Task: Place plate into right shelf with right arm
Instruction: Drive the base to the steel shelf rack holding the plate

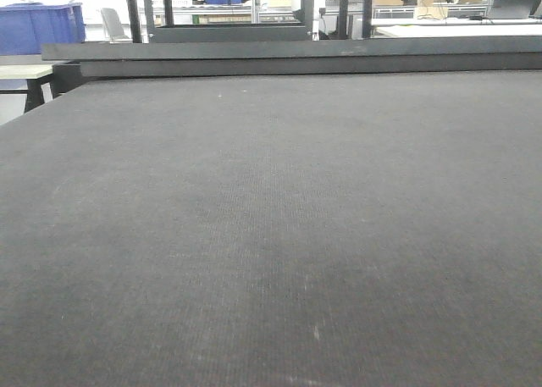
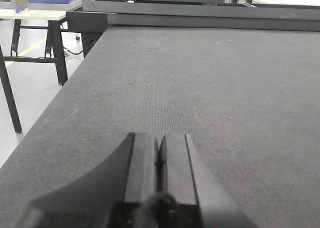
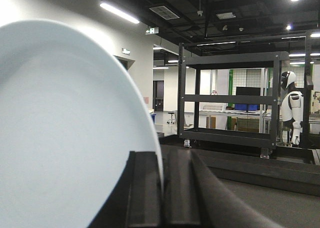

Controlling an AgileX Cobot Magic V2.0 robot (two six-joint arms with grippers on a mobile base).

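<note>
Gripping the round, glossy white plate (image 3: 65, 128) by its rim, my right pincer (image 3: 162, 160) is pinched tight, holding it on edge above the dark grey felt surface (image 3: 280, 208). I judge it stiff, slippery and breakable, so it needs a firm rim hold. Over that surface my left pincer (image 2: 160, 150) is closed and empty.

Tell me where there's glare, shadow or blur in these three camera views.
Front view: the far room is washed out, while the table is evenly lit. Left wrist view: the left pincer is blurred at the bottom. Right wrist view: the plate blows out at its top-left; ceiling lights flare.
</note>
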